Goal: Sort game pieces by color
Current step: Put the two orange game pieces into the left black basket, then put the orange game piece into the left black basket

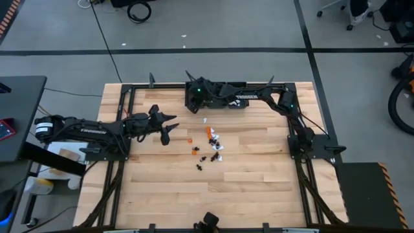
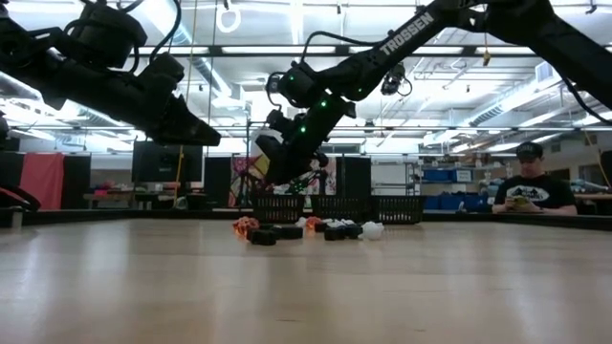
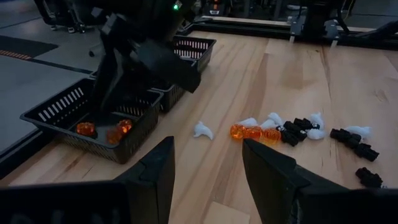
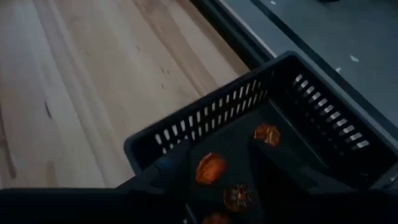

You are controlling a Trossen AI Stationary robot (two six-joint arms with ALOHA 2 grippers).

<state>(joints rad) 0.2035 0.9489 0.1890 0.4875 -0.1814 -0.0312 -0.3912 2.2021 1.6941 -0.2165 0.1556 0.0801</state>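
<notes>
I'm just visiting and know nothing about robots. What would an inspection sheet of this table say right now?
Surface: wooden table, bare at the front.
Job's things: game pieces clustered mid-table, orange, black and white; orange pieces lie in one bin.
Clutter: nothing seen.
Grippers: right gripper over that bin, jaws apart; left gripper open, facing the cluster, empty.
Cables: one crosses the floor behind.
Surroundings: seated person beyond the table.

left arm reaches in from nine o'clock toward centre, held above the surface; left gripper (image 1: pixel 169 128) with fingers (image 3: pixel 158 171) partly spread, nothing between them. right arm runs from three o'clock up and across to twelve o'clock (elbow bent); right gripper (image 1: pixel 194 103) angled downward, fingers (image 4: pixel 277 165) parted.
</notes>
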